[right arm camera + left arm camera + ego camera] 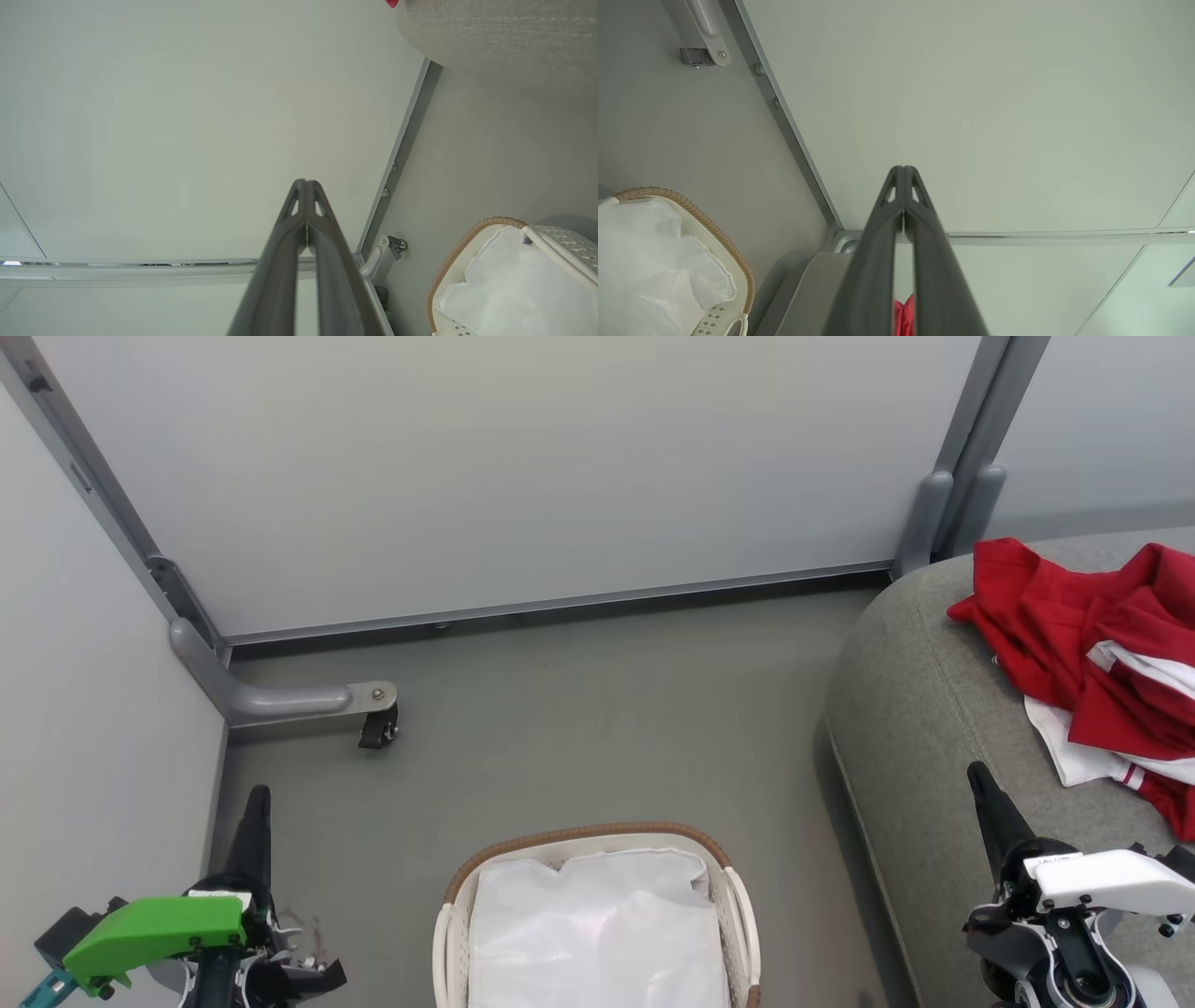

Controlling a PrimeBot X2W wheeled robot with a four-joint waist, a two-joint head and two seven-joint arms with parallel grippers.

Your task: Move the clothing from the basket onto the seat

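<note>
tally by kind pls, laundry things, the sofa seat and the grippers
basket: 1
white liner: 1
seat: 1
red clothing heap: 1, separate garments cannot be counted
left gripper, right gripper: 2
total: 6

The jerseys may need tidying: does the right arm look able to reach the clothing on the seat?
Likely yes: the right gripper, shut, is by the seat, nothing between it and the clothing.

The left wrist cover [154, 929] is bright green, the right wrist cover [1106, 882] white with dark screws; both carry long, tapered black fingers [254, 831].
</note>
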